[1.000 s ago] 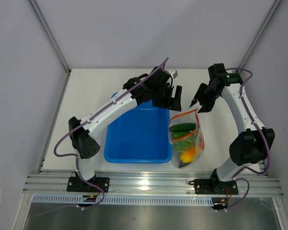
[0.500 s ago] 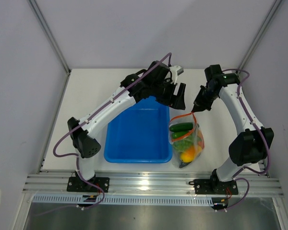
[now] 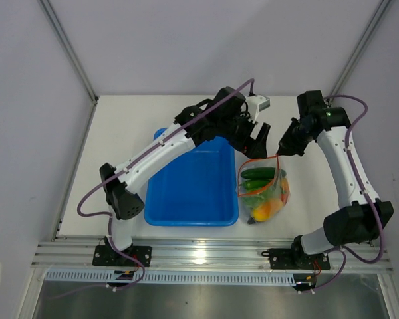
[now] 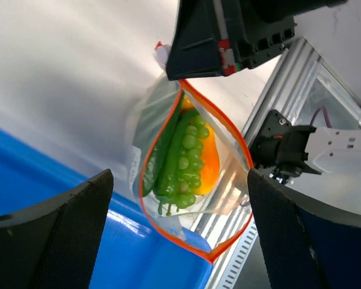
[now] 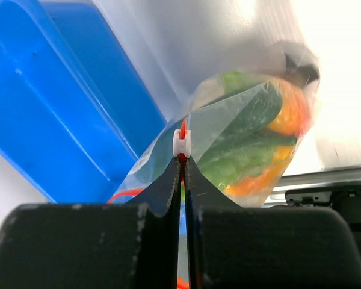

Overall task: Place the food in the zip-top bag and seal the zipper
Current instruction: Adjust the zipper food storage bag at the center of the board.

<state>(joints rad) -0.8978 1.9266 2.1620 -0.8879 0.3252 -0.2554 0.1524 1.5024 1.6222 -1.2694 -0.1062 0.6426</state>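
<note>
Right of centre in the top view, zip-top bag (image 3: 263,191) with its lower end on the white table (image 3: 133,126), just beside the right wall of the blue tray (image 3: 189,186). Inside, food (image 3: 258,174): dark green cucumber nearest the mouth, a knobbly green bunch beside it, orange-yellow fruit toward the bottom end. Mouth gaping, orange-red zipper (image 4: 227,126) looping as an open oval through the middle of the left wrist view. At the upper right corner of the mouth, right pincer (image 3: 280,151) pressed together, pinching the zipper strip just below a small white slider (image 5: 182,142) in the centre of the right wrist view. Just left of it, above the bag's mouth, left pincer (image 3: 253,142) spread wide; fingers (image 4: 60,235) in the lower corners of the left wrist view, one either side of the bag, apart from it there.
</note>
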